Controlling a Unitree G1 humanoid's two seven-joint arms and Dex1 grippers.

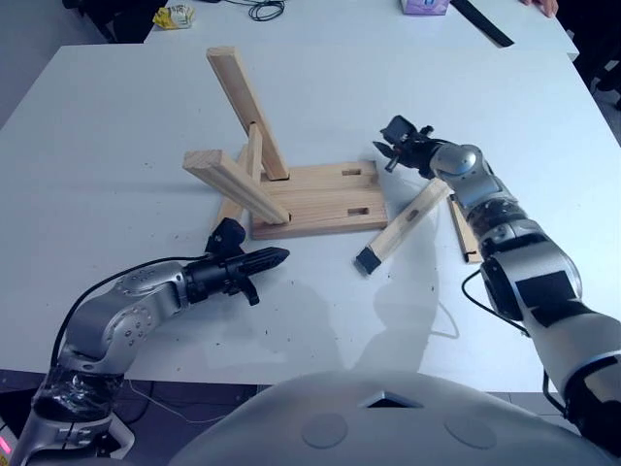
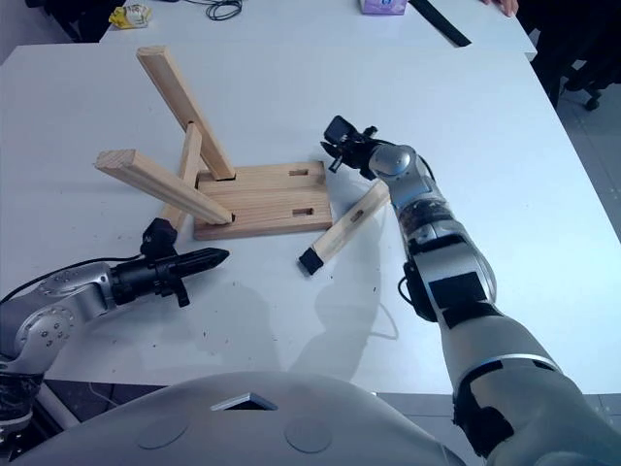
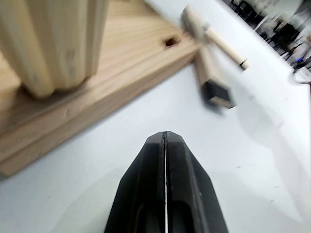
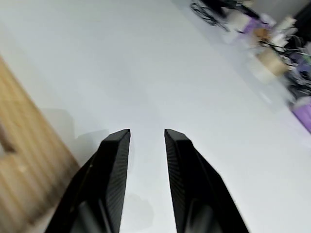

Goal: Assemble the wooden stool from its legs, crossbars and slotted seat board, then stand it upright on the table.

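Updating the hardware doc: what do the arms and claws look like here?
Left arm and right arm: rounded silver-grey shells with black joint sections and panels. A thin black cable trails outside each forearm. Left claw and right claw: matte black, two tapered fingers each.

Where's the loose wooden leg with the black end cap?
Head views: the loose black-capped wooden leg lies on the white table, robot's right, just beside the slotted wooden seat board.

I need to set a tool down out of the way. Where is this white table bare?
Bare: the far strip behind the flat wooden seat board, and the near edge between the left gripper and the loose wooden leg. Crowded: right of the board, around the right gripper and that leg.
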